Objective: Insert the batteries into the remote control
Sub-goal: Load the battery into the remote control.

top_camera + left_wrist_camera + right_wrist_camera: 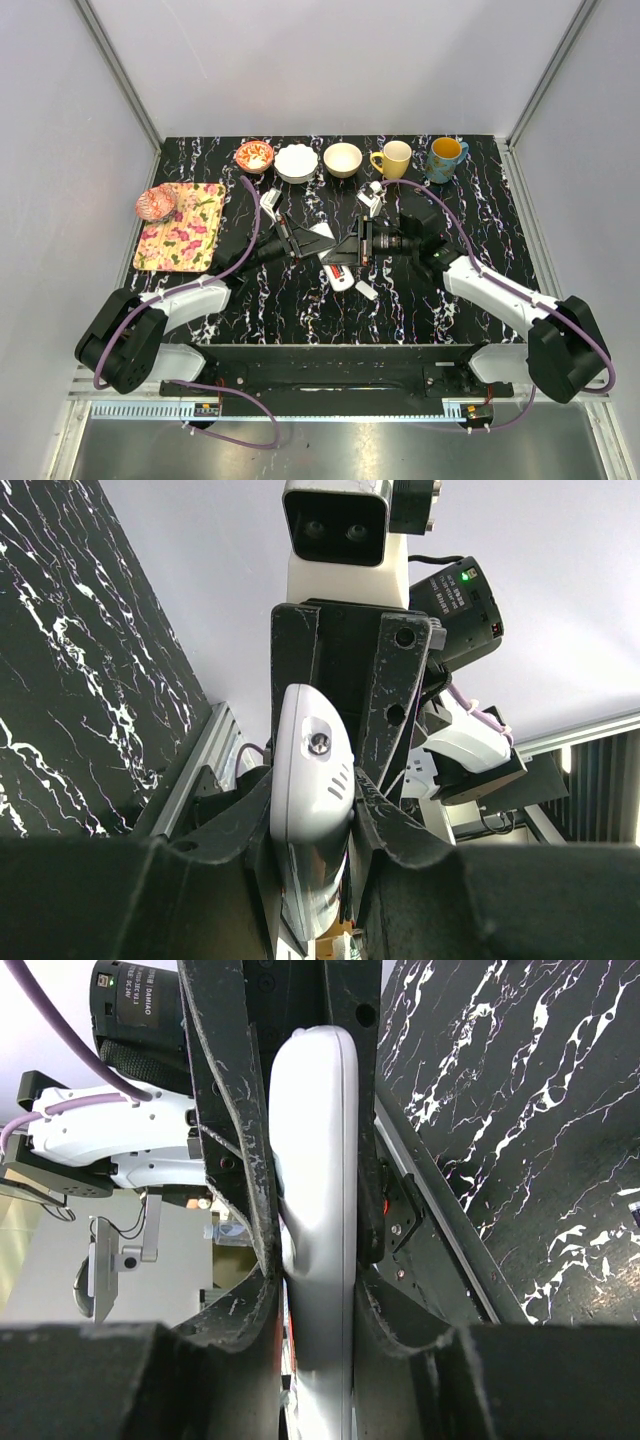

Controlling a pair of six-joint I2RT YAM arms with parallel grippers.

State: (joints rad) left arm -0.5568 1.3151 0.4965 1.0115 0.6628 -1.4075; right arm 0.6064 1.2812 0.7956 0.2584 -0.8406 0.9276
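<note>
my left claw (312, 825) is closed tight on the remote control (308, 780), with a finger pressed against its front and back faces. my right claw (315, 1295) is clamped on the same remote control from the opposite end. the remote control is held between my two claws over the middle of the desk (290, 312), about midway between its left and right edges. a small white tab (366, 291) lies on the desk just beside it, toward the near edge.
</note>
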